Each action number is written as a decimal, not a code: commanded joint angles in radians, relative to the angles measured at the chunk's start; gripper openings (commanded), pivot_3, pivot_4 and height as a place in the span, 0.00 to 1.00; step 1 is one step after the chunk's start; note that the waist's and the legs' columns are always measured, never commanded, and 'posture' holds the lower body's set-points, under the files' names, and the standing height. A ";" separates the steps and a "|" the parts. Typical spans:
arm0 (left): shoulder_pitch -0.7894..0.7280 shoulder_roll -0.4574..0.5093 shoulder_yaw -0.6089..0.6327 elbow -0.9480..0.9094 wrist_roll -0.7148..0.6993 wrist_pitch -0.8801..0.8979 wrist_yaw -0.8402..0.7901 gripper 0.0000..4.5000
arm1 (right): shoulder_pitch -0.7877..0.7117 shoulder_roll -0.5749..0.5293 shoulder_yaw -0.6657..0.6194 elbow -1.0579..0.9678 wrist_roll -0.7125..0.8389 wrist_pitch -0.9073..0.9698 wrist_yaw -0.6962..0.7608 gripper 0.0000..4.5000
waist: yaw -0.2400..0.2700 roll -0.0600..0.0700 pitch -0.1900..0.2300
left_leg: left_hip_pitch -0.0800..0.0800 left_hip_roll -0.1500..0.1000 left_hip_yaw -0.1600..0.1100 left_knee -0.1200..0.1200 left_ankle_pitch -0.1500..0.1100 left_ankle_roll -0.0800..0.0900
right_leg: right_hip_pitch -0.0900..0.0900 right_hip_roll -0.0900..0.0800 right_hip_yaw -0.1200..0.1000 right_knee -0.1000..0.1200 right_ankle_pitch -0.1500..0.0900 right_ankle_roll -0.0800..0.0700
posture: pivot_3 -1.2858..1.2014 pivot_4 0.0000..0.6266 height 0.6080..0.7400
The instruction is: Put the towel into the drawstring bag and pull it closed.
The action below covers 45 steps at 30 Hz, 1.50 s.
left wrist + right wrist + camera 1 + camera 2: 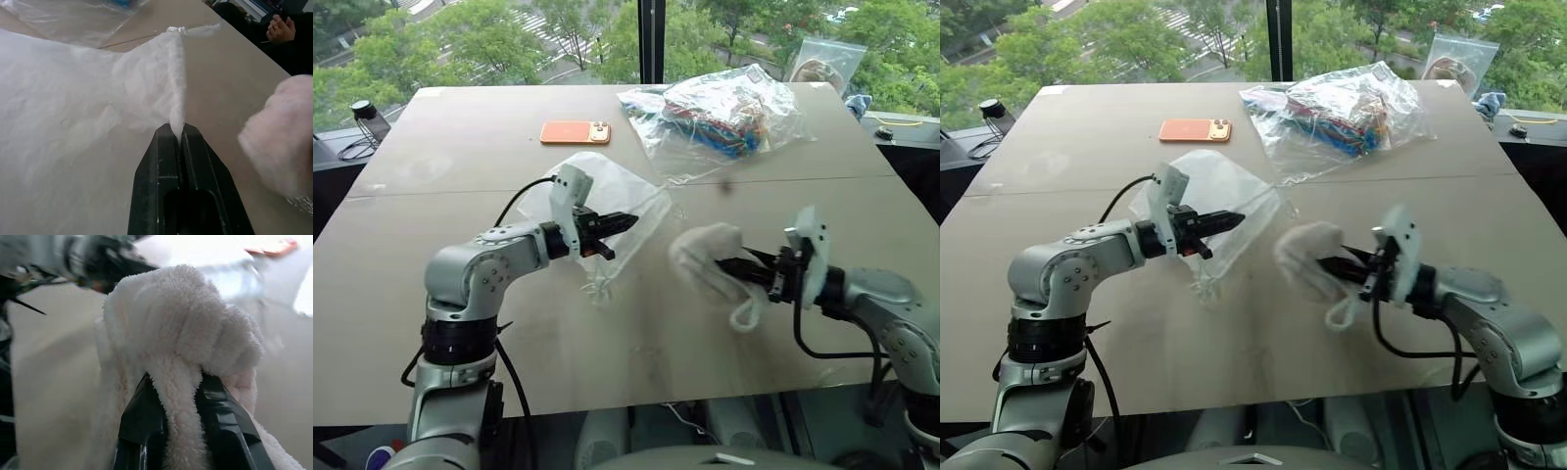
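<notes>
Above the table [431, 323], two grippers — left [625, 224] pinching one drawstring bag [626, 196], right [729, 264] clamping one towel [705, 257].

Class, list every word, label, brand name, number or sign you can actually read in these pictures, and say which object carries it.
None: no text can be read on any object.
Orange phone: no legible marking on its back.
Clear plastic bag of colourful items: any print is too small and blurred to read.
Towel, drawstring bag: plain, no lettering.

I see an orange phone [575, 132] lying flat far back on the counter [431, 323], right beside a clear plastic bag [720, 117] of colourful items.
</notes>
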 commanded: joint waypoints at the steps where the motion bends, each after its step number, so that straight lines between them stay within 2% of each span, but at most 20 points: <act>1: -0.044 0.002 -0.029 -0.018 0.004 -0.031 -0.024 0.00 | -0.085 0.072 0.166 0.088 -0.134 -0.064 -0.074 0.02 | 0.002 0.001 0.000 | -0.001 0.000 0.000 0.000 0.000 0.000 | -0.002 0.000 0.000 0.000 0.000 0.000 | 0.52 0.24 1.00; 5: -0.068 -0.021 -0.012 -0.068 -0.058 0.023 -0.013 0.00 | -0.255 0.205 0.317 0.408 -0.344 -0.208 -0.158 0.02 | 0.001 0.001 0.001 | -0.005 -0.001 0.002 0.000 0.000 0.000 | -0.004 -0.002 0.002 0.000 0.002 -0.003 | 0.52 0.24 1.00; 9: -0.035 -0.010 -0.020 -0.121 -0.064 0.040 -0.009 0.00 | -0.312 0.287 0.296 0.593 -0.390 -0.275 -0.188 0.02 | 0.004 0.001 0.001 | -0.007 -0.001 0.002 -0.001 0.000 0.000 | -0.007 -0.002 0.001 0.000 0.002 -0.004 | 0.52 0.24 1.00; 11: -0.011 -0.007 -0.018 -0.144 -0.064 0.046 0.007 0.00 | -0.316 0.338 0.230 0.641 -0.345 -0.251 -0.200 0.02 | 0.003 0.001 0.001 | -0.010 -0.001 0.001 -0.001 0.000 0.000 | -0.009 -0.003 0.000 0.000 0.002 -0.004 | 0.52 0.24 1.00; 15: 0.034 -0.017 0.023 -0.191 -0.081 0.085 0.069 0.00 | -0.335 0.451 -0.037 0.698 -0.145 -0.200 -0.251 0.02 | 0.004 0.002 0.001 | -0.014 -0.001 -0.001 0.000 0.000 -0.001 | -0.012 -0.004 -0.001 0.000 0.002 -0.004 | 0.52 0.24 1.00; 20: 0.039 -0.025 0.047 -0.194 -0.119 0.134 0.104 0.00 | -0.311 0.507 -0.182 0.649 0.062 -0.117 -0.206 0.02 | 0.007 0.002 0.002 | -0.015 -0.002 -0.003 0.001 0.000 0.000 | -0.012 -0.004 -0.005 0.000 0.003 -0.004 | 0.52 0.24 1.00; 22: 0.018 -0.034 0.058 -0.187 -0.152 0.168 0.109 0.00 | -0.303 0.515 -0.199 0.627 0.122 -0.076 -0.183 0.02 | 0.004 0.002 0.002 | -0.015 -0.002 -0.003 0.001 0.000 0.000 | -0.012 -0.004 -0.005 0.000 0.003 -0.004 | 0.52 0.24 1.00; 26: -0.066 -0.081 0.092 -0.171 -0.278 0.267 0.114 0.00 | -0.330 0.567 -0.194 0.669 0.145 -0.084 -0.196 0.02 | 0.002 0.003 0.002 | -0.015 -0.002 -0.003 0.001 0.000 0.000 | -0.012 -0.004 -0.005 0.001 0.003 -0.004 | 0.52 0.24 1.00; 32: -0.149 -0.142 0.083 -0.150 -0.328 0.309 0.152 0.00 | -0.374 0.688 -0.119 0.805 0.027 -0.246 -0.219 0.02 | -0.004 0.004 0.002 | -0.015 -0.002 -0.003 0.001 0.000 0.000 | -0.012 -0.003 -0.005 0.002 0.003 -0.004 | 0.52 0.24 1.00; 35: -0.136 -0.128 0.077 -0.133 -0.309 0.300 0.154 0.00 | -0.346 0.671 -0.064 0.802 -0.042 -0.346 -0.201 0.02 | -0.002 0.004 0.002 | -0.016 -0.002 -0.003 0.001 0.000 0.000 | -0.013 -0.003 -0.005 0.001 0.003 -0.004 | 0.52 0.24 1.00; 39: -0.108 -0.100 0.072 -0.127 -0.285 0.280 0.155 0.00 | -0.290 0.608 -0.017 0.769 -0.130 -0.417 -0.190 0.44 | -0.003 0.004 0.002 | -0.015 -0.002 -0.003 0.001 0.000 -0.001 | -0.013 -0.003 -0.005 0.001 0.003 -0.004 | 0.52 0.24 1.00; 41: -0.085 -0.073 0.081 -0.112 -0.261 0.259 0.150 0.00 | -0.230 0.519 0.019 0.684 -0.200 -0.416 -0.192 0.67 | 0.000 0.004 0.003 | -0.016 -0.002 -0.004 0.001 0.000 -0.001 | -0.013 -0.004 -0.005 0.001 0.003 -0.004 | 0.52 0.24 1.00; 42: -0.075 -0.059 0.086 -0.101 -0.249 0.249 0.147 0.00 | -0.195 0.466 0.030 0.622 -0.220 -0.396 -0.190 0.75 | 0.006 0.004 0.003 | -0.016 -0.002 -0.004 0.001 0.000 -0.001 | -0.013 -0.004 -0.005 0.001 0.003 -0.004 | 0.52 0.24 1.00; 45: -0.056 -0.024 0.090 -0.078 -0.225 0.215 0.132 0.00 | -0.122 0.339 0.051 0.466 -0.222 -0.336 -0.147 0.75 | 0.009 0.005 0.003 | -0.017 -0.003 -0.004 0.002 0.000 -0.001 | -0.013 -0.005 -0.006 0.000 0.002 -0.004 | 0.52 0.24 1.00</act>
